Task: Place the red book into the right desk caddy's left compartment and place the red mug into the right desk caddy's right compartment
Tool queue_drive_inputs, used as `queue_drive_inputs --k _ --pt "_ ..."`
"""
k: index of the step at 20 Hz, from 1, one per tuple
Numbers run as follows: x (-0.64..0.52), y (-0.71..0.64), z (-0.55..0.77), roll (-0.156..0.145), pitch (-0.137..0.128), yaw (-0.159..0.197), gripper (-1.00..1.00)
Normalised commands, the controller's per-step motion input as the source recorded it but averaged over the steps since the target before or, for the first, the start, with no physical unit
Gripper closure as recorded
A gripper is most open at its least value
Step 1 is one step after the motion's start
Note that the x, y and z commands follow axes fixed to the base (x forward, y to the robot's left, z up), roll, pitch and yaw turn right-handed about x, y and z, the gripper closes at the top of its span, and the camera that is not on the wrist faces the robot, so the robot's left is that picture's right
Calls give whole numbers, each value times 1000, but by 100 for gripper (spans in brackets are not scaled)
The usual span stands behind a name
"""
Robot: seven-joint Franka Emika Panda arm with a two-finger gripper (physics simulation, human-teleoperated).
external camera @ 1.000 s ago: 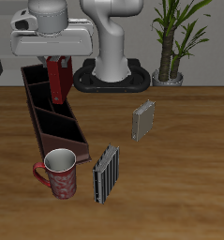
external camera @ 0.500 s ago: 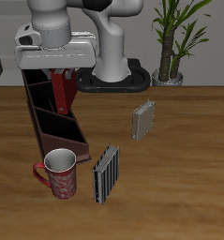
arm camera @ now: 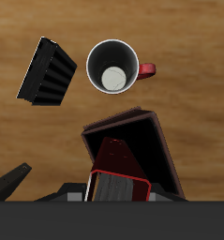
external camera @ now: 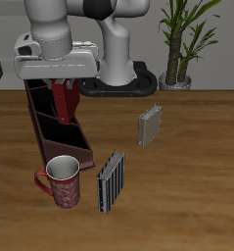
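Note:
My gripper is shut on the red book, holding it upright by its top. The book's lower end hangs over the right desk caddy, a long dark maroon box, about midway along its length; I cannot tell whether it is touching the caddy. In the wrist view the red book hangs from my gripper beside a square-looking caddy section. The red mug stands upright on the table just past the caddy's near end, empty, with its white inside showing.
Two books stand on the table: a black-and-grey striped one beside the mug, a plain grey one farther back toward the middle. A potted plant and the robot's base are at the table's back.
The gripper has come down with the red book, bringing its lower end closer to the caddy. The mug and the other books have not moved.

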Motion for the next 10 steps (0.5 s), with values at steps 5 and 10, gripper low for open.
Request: queue_drive_inputs --k 5,10 --pt "-42 -176 -147 -19 9 -1 100" --pt "-21 -120 -100 -10 7 -14 100"
